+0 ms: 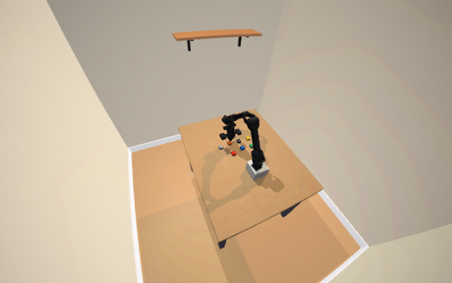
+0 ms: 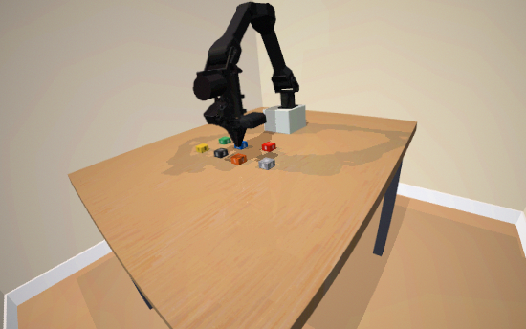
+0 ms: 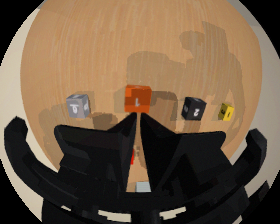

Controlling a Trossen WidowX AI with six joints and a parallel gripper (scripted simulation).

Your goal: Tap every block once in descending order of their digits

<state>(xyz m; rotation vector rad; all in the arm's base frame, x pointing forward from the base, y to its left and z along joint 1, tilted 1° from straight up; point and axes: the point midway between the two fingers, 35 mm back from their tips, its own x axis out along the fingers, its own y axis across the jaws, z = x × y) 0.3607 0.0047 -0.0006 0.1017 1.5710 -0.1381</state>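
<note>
Narrow-set black tool (image 1: 231,139) (image 2: 238,144) (image 3: 140,115) near orange cube block (image 1: 229,143) (image 2: 238,159) (image 3: 137,99), digit 1; likely late in sequence, completed taps cannot be told.

The table (image 1: 238,206) (image 2: 210,215) (image 3: 156,30) is wood-toned. Around the black block (image 1: 238,141) (image 2: 220,153) (image 3: 194,108) lie the orange (image 1: 229,143) (image 2: 238,159) (image 3: 137,98) and yellow (image 1: 247,138) (image 2: 202,148) (image 3: 226,112) blocks on opposite sides, and the blue (image 1: 242,147) (image 2: 244,144) and green (image 1: 251,146) (image 2: 224,141) ones nearby. Farther from it lie the red (image 1: 233,153) (image 2: 268,146) (image 3: 132,158) and grey (image 1: 220,147) (image 2: 267,164) (image 3: 78,106) ones.
</note>
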